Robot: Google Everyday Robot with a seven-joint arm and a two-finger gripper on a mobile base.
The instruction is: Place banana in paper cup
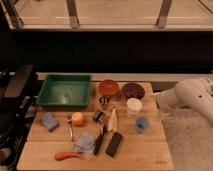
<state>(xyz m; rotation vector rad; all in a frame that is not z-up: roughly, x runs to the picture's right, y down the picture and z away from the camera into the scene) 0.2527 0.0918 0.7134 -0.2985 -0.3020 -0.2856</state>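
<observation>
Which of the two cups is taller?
The plain white cylindrical paper cup, beside the dark bowl; the small blue cup in front is shorter. The gripper sits at the wooden board's right edge.

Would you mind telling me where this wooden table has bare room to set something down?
Free: the front right corner of the wooden table, bordered by small blue cup and black block. Crowded: around the pale banana and white paper cup. The pincer hangs beside the right edge.
</observation>
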